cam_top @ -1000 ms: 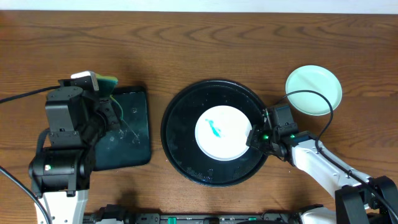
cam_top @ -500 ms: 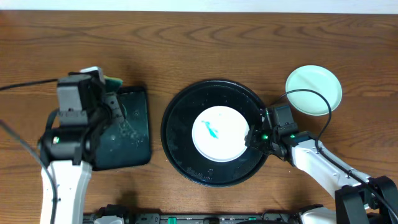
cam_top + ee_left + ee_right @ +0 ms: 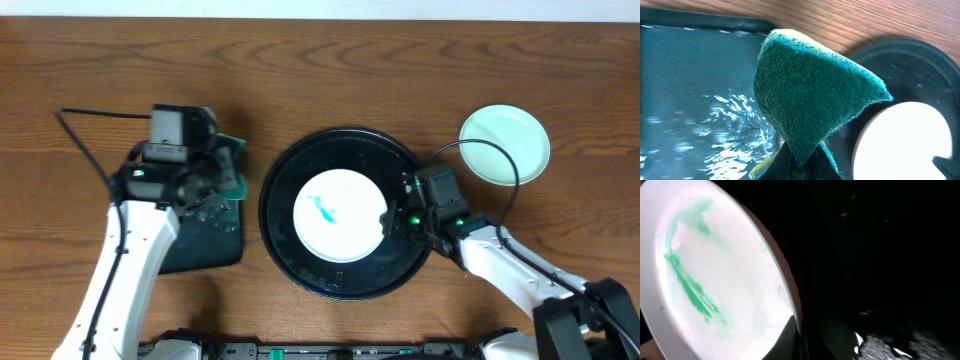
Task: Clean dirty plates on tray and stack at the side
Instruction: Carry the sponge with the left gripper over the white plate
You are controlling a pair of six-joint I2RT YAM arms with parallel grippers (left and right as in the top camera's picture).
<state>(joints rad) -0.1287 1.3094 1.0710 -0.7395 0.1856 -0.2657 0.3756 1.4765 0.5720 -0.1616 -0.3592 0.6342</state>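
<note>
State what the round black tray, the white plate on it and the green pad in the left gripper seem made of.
The round black tray: likely hard plastic, glossy; its wet surface glints. The white round plate: smooth, glossy, thin-rimmed; ceramic or melamine, cannot tell. The green scouring sponge: coarse, matte fibre pad over a yellow foam layer showing at its edge.

We got even, soft light from above; only faint shadows on the table [image 3: 320, 70]. Right wrist: white plate [image 3: 715, 270] blew out, tray [image 3: 890, 340] crushed to black, some wet glints. Left wrist: sponge [image 3: 810, 95] was sharp, glare rippled across the rectangular tray [image 3: 700, 115].
</note>
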